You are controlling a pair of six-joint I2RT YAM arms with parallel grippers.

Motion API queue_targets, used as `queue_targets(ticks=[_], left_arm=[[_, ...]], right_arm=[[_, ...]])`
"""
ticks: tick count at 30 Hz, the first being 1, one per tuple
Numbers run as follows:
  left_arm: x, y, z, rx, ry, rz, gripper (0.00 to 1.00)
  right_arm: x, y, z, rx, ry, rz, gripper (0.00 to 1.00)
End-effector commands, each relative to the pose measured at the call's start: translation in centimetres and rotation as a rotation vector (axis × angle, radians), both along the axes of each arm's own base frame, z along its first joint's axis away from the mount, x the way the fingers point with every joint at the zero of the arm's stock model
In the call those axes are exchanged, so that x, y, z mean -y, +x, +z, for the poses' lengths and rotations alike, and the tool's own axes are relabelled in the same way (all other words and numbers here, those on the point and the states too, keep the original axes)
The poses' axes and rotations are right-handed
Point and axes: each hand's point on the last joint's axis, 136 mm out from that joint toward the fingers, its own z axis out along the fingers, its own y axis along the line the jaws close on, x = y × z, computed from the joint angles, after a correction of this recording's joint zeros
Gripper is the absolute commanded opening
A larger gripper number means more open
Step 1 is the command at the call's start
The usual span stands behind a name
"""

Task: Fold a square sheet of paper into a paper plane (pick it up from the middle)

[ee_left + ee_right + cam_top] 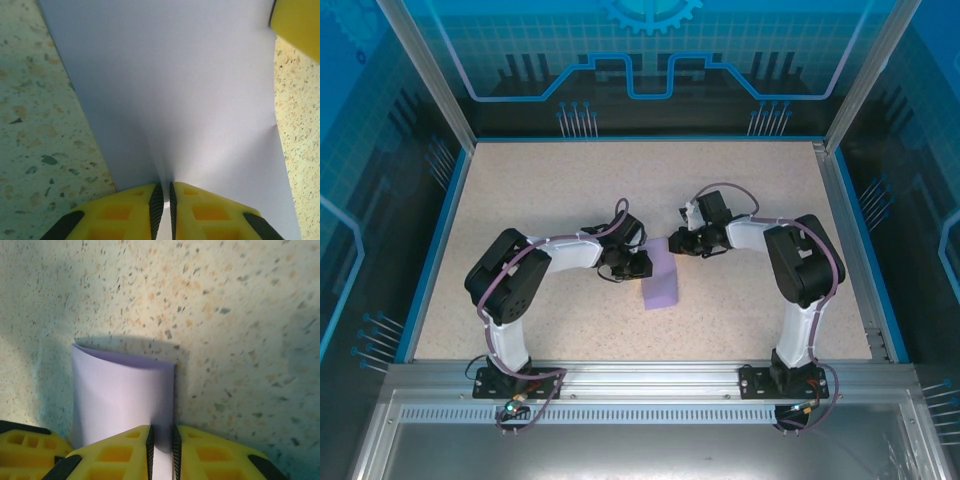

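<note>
Overhead, the purple paper (662, 285) sits mid table (540, 190), a narrow folded strip running from near the arms toward the back, its far end between the two grippers; left gripper (638, 262) is at its left edge, right gripper (678, 243) at its far right corner, both touching it, jaw gap too small to read from up here. Next, left wrist view: left gripper (163, 200) has its yellow jaws nearly together, clamped on the edge of the paper (175, 90), which pinches into a crease at the tips and fans out wide away from them; speckled table (30, 125) shows on both sides, and a yellow finger (297, 22) of the other arm sits at the paper's top right corner. Then right wrist view: right gripper (162, 445) is part open around the right edge of the paper (120, 395), a thin strip of it between the black pads; the paper curves over in a soft fold with its shadow on the table (225, 315) behind it
</note>
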Motion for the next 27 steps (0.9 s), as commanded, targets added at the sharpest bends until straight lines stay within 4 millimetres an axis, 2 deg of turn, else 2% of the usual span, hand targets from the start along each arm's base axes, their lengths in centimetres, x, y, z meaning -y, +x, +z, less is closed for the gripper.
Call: queue_targets(ticks=[1,5,9,13,19,27], left_arm=[[-4.8,-2.9,-4.8,-0.114,0.239,0.018,0.19],[-4.8,-2.9,-4.6,-0.111,0.234,0.022,0.19],[-4.8,-2.9,-4.6,-0.109,0.237,0.021,0.19],[-4.8,-2.9,-4.5,-0.109,0.235,0.018,0.19],[-4.6,-2.8,-4.4,-0.106,0.234,0.012,0.19],[-4.8,-3.1,-4.3,-0.106,0.232,0.011,0.19]], right_arm=[[0.7,0.7,0.7,0.024,-0.023,0.0,0.2],[-0.5,-0.3,3.2,0.053,0.024,0.043,0.2],[-1.8,-2.2,4.4,0.052,0.028,0.074,0.2],[-1.9,-3.4,5.1,0.063,0.02,0.062,0.2],[-3.7,-3.9,3.2,0.005,0.06,0.091,0.2],[-2.8,-2.2,0.4,-0.008,-0.002,0.066,0.18]])
